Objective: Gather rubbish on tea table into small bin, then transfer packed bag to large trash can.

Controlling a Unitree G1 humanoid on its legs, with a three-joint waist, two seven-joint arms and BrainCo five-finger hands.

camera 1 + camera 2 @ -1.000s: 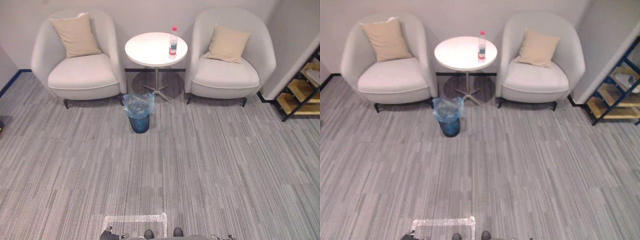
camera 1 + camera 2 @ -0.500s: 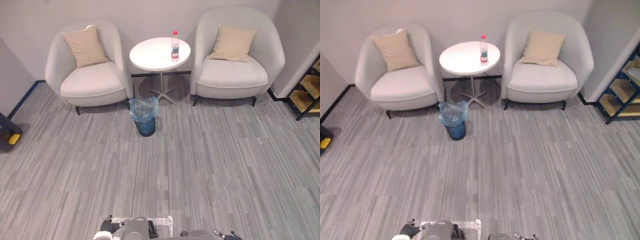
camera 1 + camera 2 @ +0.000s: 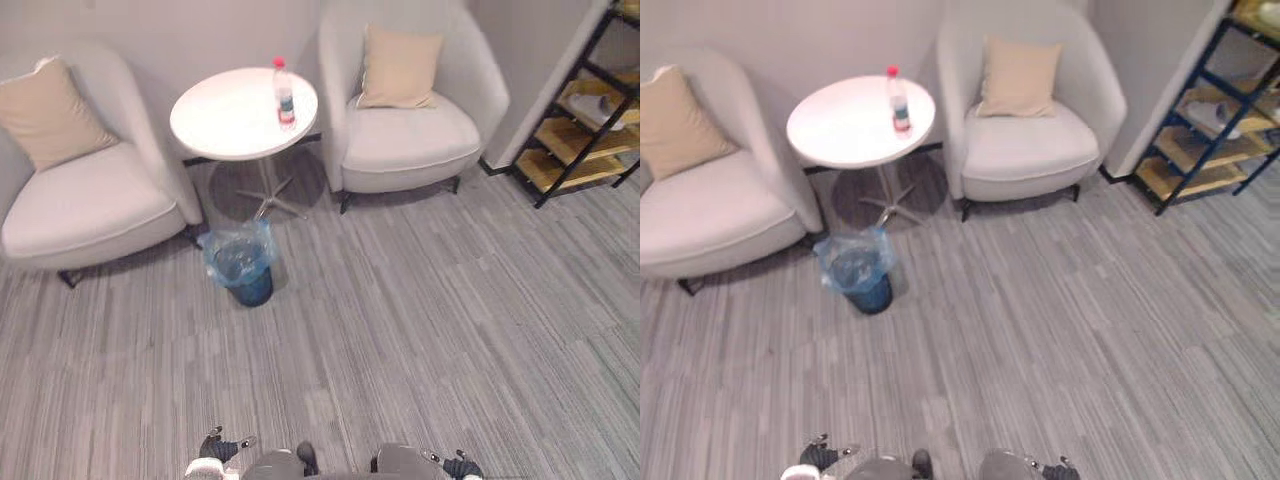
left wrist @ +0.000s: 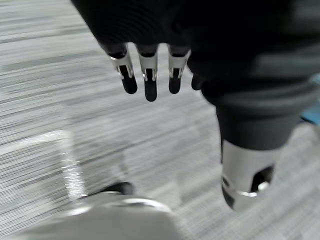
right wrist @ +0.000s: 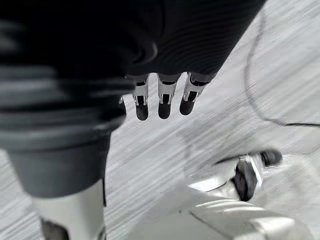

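I am standing on the grey carpet floor (image 3: 420,330), well away from the work, so I think the job has hardly begun.

Two pale armchairs (image 3: 410,140) sit by the wall, each with a tan cushion (image 3: 398,65). Between them is the round white table (image 3: 225,125). A rack of wooden shelves (image 3: 580,110) stands off to my right.

The small bin (image 3: 243,272) is on the floor in front of the table, near its foot and close to the chair on my left. A blue bag (image 3: 225,250) lines it and folds out over the rim. I cannot tell if anything is inside.

The one piece of rubbish I can see is a plastic bottle (image 3: 285,95) with a red cap. It stands upright on the table, near the edge by the chair on my right. It is not in the bin yet.

My left hand (image 4: 149,82) hangs low by my side, with the fingers straight and a little apart, holding nothing. My right hand (image 5: 164,97) hangs the same way, empty too.

So I think all of it is left to do: walk up, put the bottle in the small bin, lift out the bag and carry it to the large trash can.
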